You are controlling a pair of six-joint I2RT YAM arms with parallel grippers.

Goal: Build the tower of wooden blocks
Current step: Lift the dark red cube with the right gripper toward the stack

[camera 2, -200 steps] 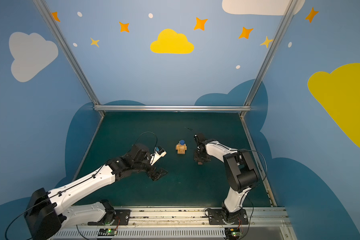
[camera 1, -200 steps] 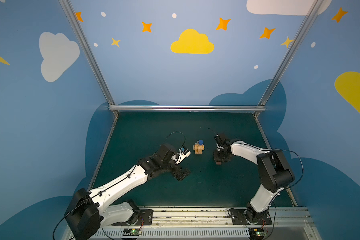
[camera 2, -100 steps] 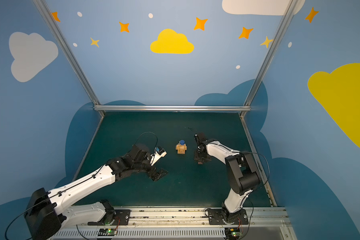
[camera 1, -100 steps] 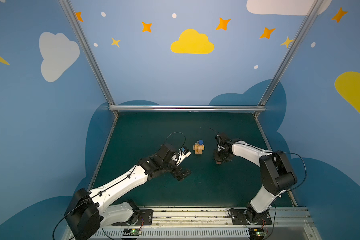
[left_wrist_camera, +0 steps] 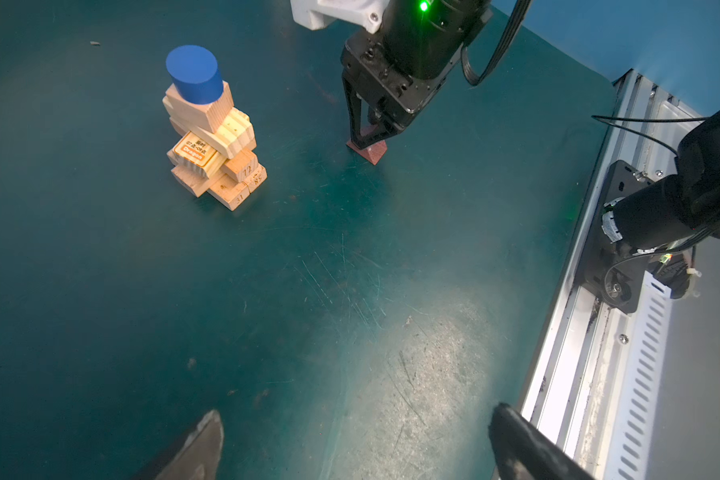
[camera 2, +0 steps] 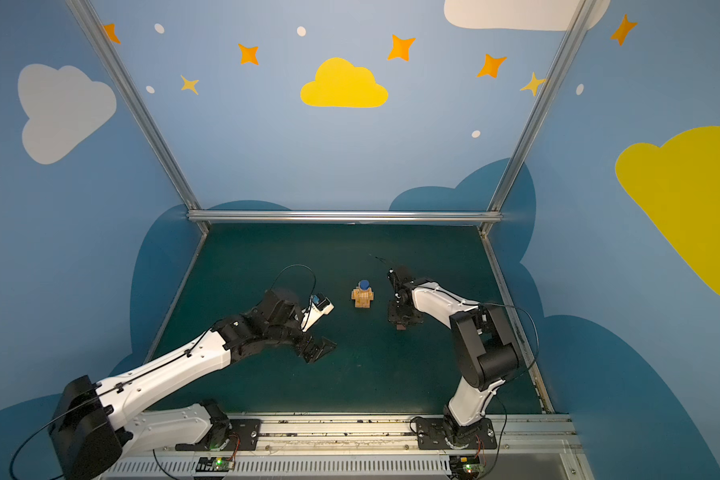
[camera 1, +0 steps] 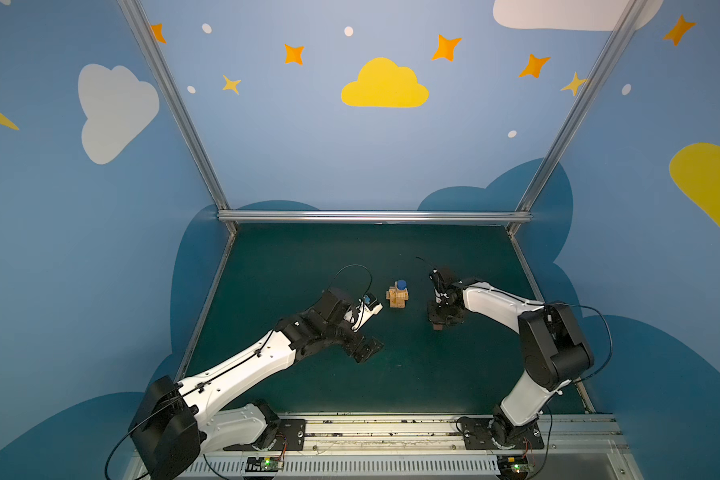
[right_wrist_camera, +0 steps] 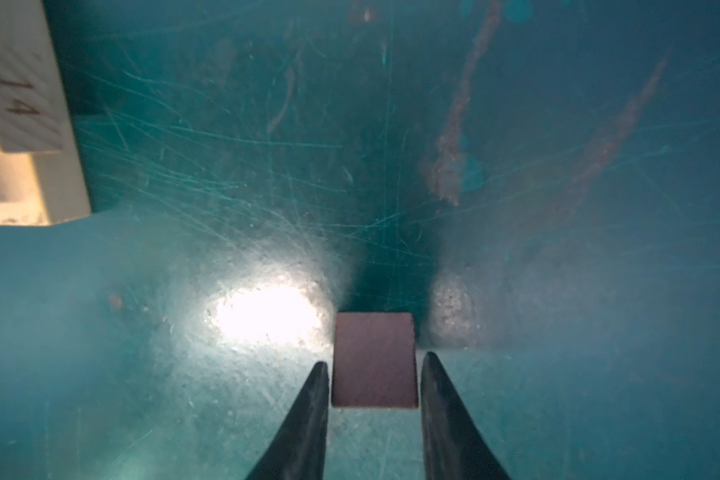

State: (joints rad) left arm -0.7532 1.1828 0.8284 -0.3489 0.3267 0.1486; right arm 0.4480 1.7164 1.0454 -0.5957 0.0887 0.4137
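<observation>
Little has moved since a second ago. On the tabletop (camera 1: 287, 270), the left gripper (camera 1: 366, 348) hangs near the wood block tower (camera 1: 398, 296), jaws spread wide. The right gripper (right_wrist_camera: 375, 360) straddles the dark reddish-brown cube (right_wrist_camera: 374, 345) beside the tower; whether it pinches, I cannot tell.

Upper left of the frame, the tower (left_wrist_camera: 213, 141) stands on the bench (left_wrist_camera: 267, 291), a blue piece (left_wrist_camera: 194, 75) on top. Upper middle, the right tool (left_wrist_camera: 368, 139) points down, jaws flanking a dark red cube (left_wrist_camera: 371, 153) on the bench; contact unclear. At the bottom edge, the left tool (left_wrist_camera: 358, 446) gapes wide.
</observation>
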